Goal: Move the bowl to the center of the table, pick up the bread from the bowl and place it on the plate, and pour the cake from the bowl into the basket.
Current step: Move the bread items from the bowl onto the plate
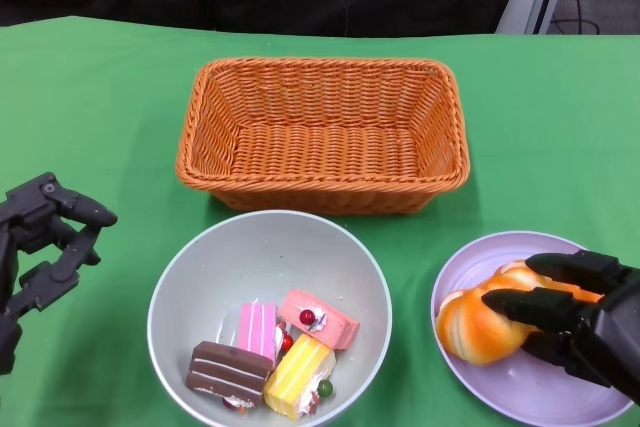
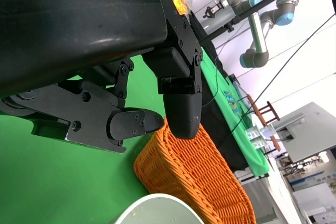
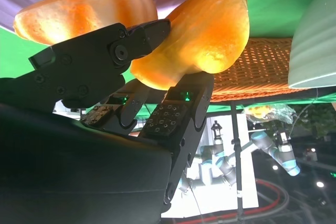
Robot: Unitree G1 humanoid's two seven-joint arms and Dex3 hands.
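One basket (image 1: 322, 133), one bowl (image 1: 215, 262) (four cakes (image 1: 270, 345)), two breads (image 1: 480, 322), one plate (image 1: 530, 387)

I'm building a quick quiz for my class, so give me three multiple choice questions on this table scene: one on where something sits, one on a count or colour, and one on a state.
1. Where is the bread?
A. in the basket
B. on the purple plate
C. in the bowl

2. How many cake pieces lie in the bowl?
A. one
B. two
C. four

3. What is the left robot hand holding?
A. nothing
B. the bowl
C. a cake

Answers:
1 B: the bread lies on the plate, with the right robot hand on it.
2 C: brown, pink, yellow and salmon pieces.
3 A: its fingers are apart over the green cloth.
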